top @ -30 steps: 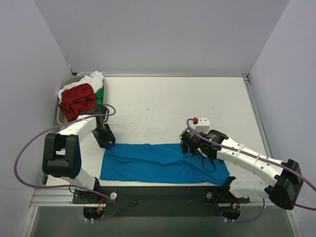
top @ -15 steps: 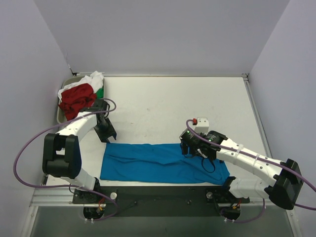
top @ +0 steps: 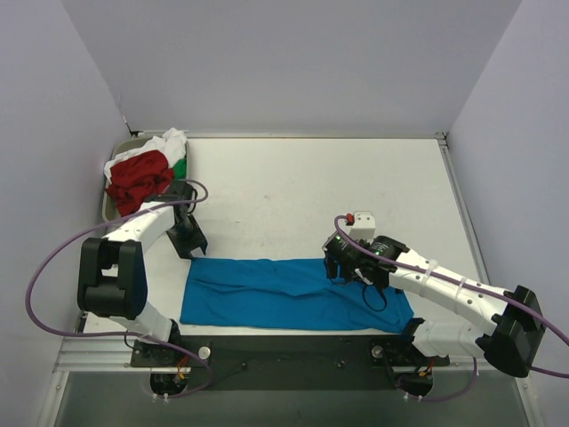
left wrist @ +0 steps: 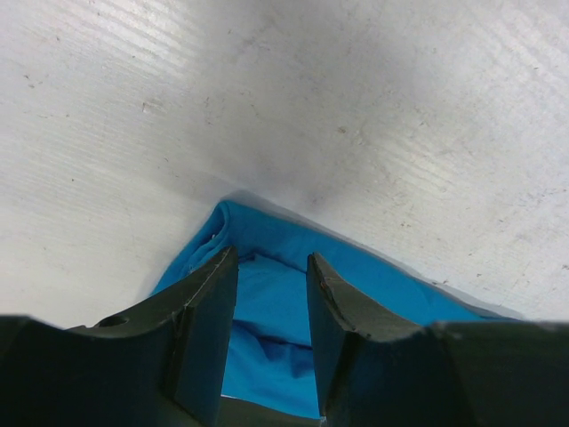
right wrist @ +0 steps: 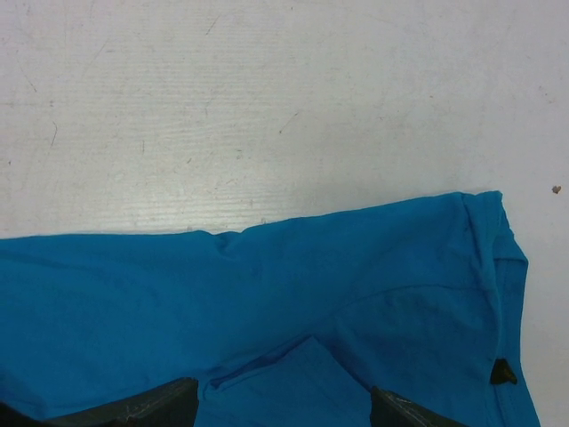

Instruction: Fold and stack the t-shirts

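**Top view:** bright, even, diffuse light from overhead. The white surface (top: 293, 178) shows no glare. The arms cast only short, soft-edged shadows on it. Focus is sharp across the frame.

**Left wrist view:** the left fingers (left wrist: 209, 342) read dark and slightly soft, being close to the lens. A broad, soft shadow darkens the surface just beyond them, and the upper left is brighter.

**Right wrist view:** evenly lit and sharp. The right fingers (right wrist: 151, 409) are dark shapes at the bottom edge.

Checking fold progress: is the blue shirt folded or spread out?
Folded: the blue t-shirt lies as a long narrow band, one layer visibly overlapping another.
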`<control>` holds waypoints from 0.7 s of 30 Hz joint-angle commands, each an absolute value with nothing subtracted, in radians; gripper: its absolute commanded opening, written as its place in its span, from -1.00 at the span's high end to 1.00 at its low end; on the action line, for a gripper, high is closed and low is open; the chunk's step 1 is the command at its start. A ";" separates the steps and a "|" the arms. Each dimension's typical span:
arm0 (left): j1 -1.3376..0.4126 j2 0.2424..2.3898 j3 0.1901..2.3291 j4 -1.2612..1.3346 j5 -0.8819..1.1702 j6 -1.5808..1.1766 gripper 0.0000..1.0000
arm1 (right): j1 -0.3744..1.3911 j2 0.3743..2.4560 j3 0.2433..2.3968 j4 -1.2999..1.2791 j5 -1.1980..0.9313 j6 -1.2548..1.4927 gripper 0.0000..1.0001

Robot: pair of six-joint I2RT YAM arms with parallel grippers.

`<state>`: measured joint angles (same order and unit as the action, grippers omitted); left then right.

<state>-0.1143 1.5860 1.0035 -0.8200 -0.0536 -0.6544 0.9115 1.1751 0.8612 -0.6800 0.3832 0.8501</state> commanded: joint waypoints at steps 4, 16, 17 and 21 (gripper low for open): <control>-0.109 1.611 0.974 -0.804 -0.075 -0.666 0.07 | 0.922 1.177 0.851 -0.698 0.397 0.844 -0.53; -0.107 1.605 0.966 -0.796 -0.071 -0.664 0.21 | 0.922 1.184 0.838 -0.687 0.396 0.848 -0.53; -0.109 1.603 0.966 -0.796 -0.071 -0.664 0.28 | 0.922 1.187 0.838 -0.686 0.393 0.850 -0.53; -0.109 1.588 0.966 -0.801 -0.068 -0.664 0.38 | 0.922 1.192 0.831 -0.680 0.387 0.854 -0.52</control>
<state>-0.1143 1.6104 0.9653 -0.8158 -0.0563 -0.6552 0.9119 1.1770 0.8436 -0.6643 0.3805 0.8505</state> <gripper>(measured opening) 0.329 0.765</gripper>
